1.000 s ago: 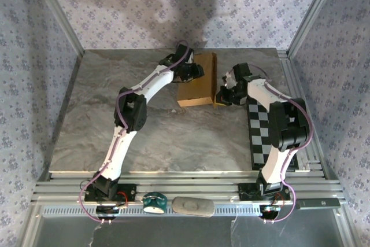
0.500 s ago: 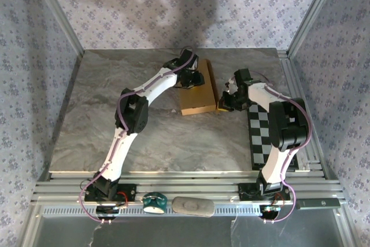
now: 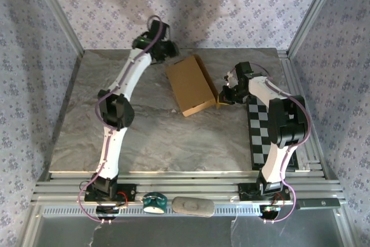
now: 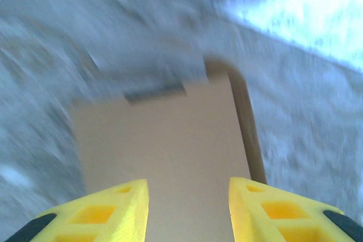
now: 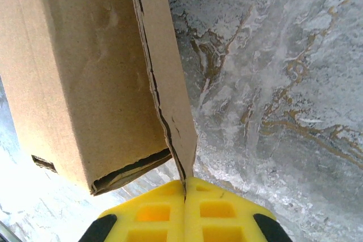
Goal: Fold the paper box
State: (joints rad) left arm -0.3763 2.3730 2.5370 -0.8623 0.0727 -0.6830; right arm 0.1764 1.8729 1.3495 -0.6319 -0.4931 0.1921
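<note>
- Since the earlier frames, the left arm has pulled away from the paper box (image 3: 191, 85) and now reaches over the far left part of the table (image 3: 144, 137). The box has turned, so its near end points more to the right than before.
- The left gripper (image 3: 163, 47) hangs above the table's far edge, apart from the box. In the left wrist view, which is blurred, its yellow fingers (image 4: 108, 213) stand apart with nothing between them, and the box (image 4: 164, 140) lies lower down in front of them.
- The right gripper (image 3: 223, 98) is at the near right corner of the box, just beside the checkered board (image 3: 272, 137). In the right wrist view its fingers (image 5: 148, 215) are pressed together on the edge of a thin cardboard flap (image 5: 164, 83), which stands up along the right side of the box body.
- The box lies flat on the table, a little right of the middle and toward the far side. Its near end (image 5: 130, 171) looks not fully shut; a dark gap shows there.
- I judge that the step in hand is folding this side flap, while the main body is already formed.
- The next move probably calls for the right arm to swing the flap over or into the body without tearing its creased edge, and for the left arm to come back and hold the body down, because the light box may slide or turn.
</note>
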